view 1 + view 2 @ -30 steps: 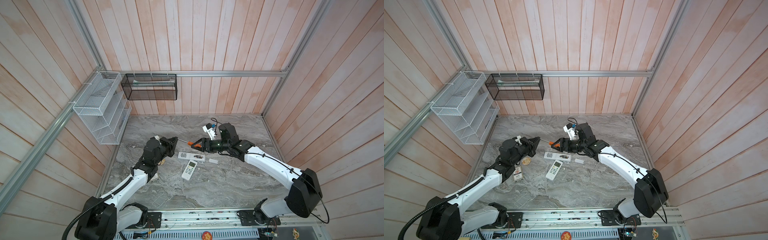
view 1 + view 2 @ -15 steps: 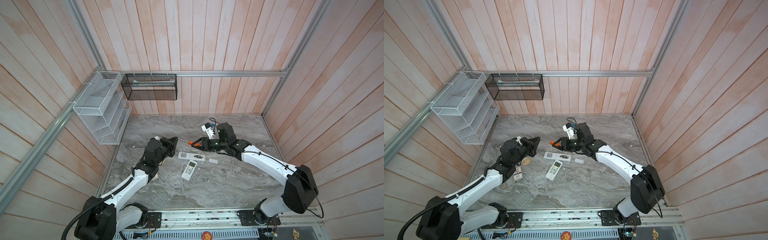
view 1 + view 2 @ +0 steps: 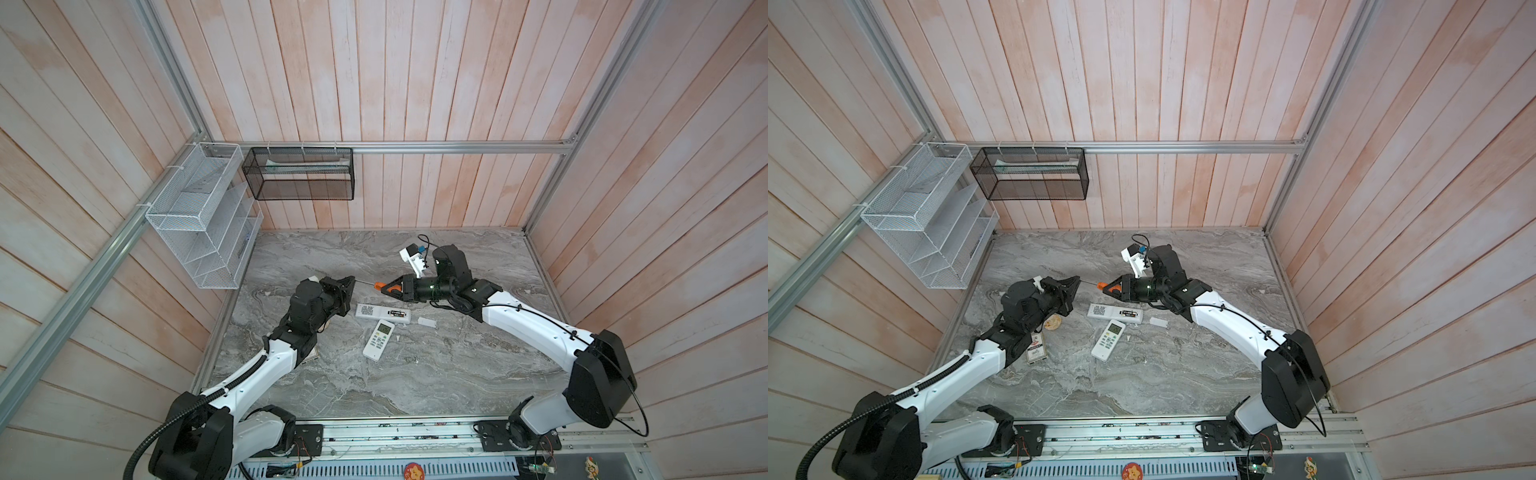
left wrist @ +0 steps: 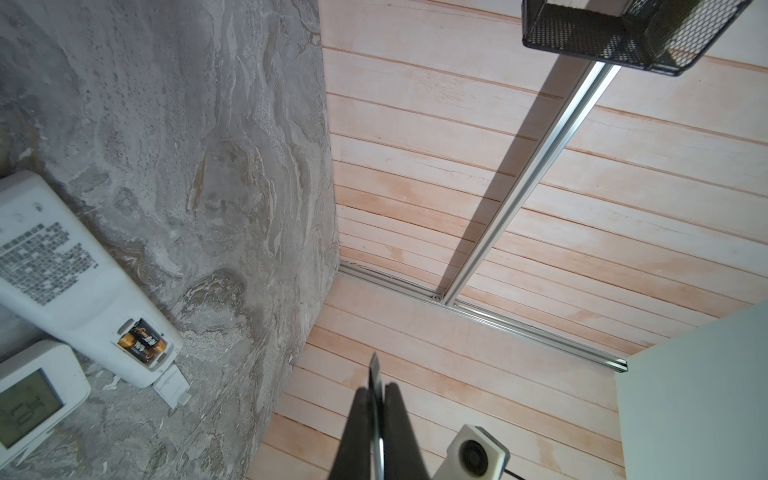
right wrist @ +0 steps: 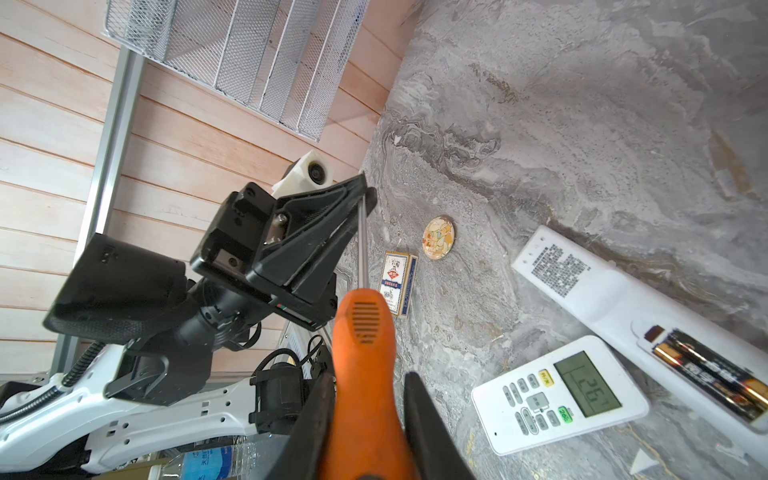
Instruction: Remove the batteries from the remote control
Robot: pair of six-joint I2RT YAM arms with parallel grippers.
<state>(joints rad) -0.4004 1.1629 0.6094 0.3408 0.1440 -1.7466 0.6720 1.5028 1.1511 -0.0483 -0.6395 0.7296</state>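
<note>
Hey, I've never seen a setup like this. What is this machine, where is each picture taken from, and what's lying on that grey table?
These are two robot arms mounted at the edge of a grey table. Two pictures look down from overhead; two come from cameras on the arms' wrists. Each arm ends in a two-fingered claw. The left claw pinches the metal shaft of a screwdriver; the right claw is closed around its orange handle. On the table lie a white remote, back up, with two batteries showing, a second remote screen up, a small white cover, a card box and a round badge.
</note>
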